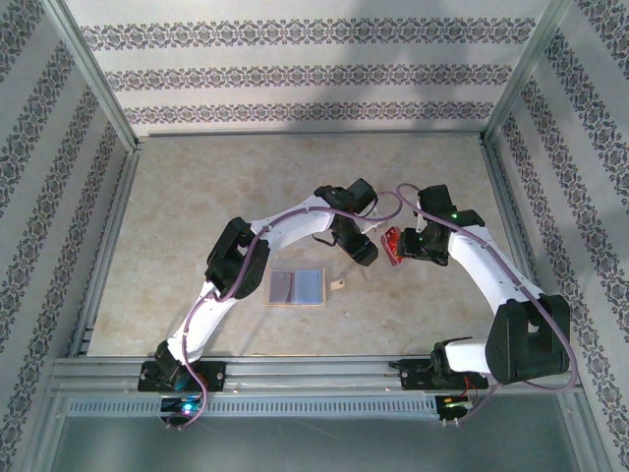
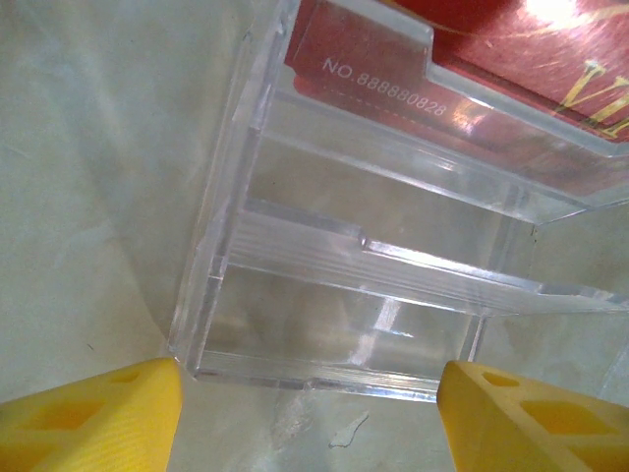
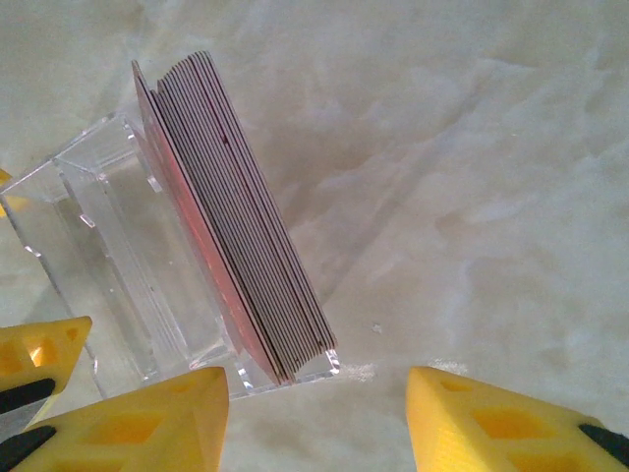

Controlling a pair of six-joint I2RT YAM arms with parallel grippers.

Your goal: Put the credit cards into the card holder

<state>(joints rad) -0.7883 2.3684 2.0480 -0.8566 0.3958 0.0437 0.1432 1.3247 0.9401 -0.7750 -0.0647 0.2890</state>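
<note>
A stack of credit cards (image 3: 236, 216) with a bright red face (image 2: 491, 49) leans in the back slot of a clear tiered stand (image 2: 344, 295). My left gripper (image 2: 310, 393) spans the stand's near edge, one yellow finger (image 3: 44, 359) against each front corner, holding it. My right gripper (image 3: 317, 393) is open just short of the stack's lower edge, with nothing between its fingers. From above, both grippers (image 1: 366, 252) (image 1: 408, 248) meet at the red cards (image 1: 393, 242) mid-table. The card holder (image 1: 295, 286) lies open and flat, grey-lilac pockets up, left of the grippers.
A small tan tab (image 1: 337, 284) lies just right of the card holder. Metal frame rails (image 1: 295, 369) run along the table's near edge, and patterned walls (image 1: 295, 74) close the back and sides. The beige tabletop (image 1: 197, 206) is bare to the left and behind.
</note>
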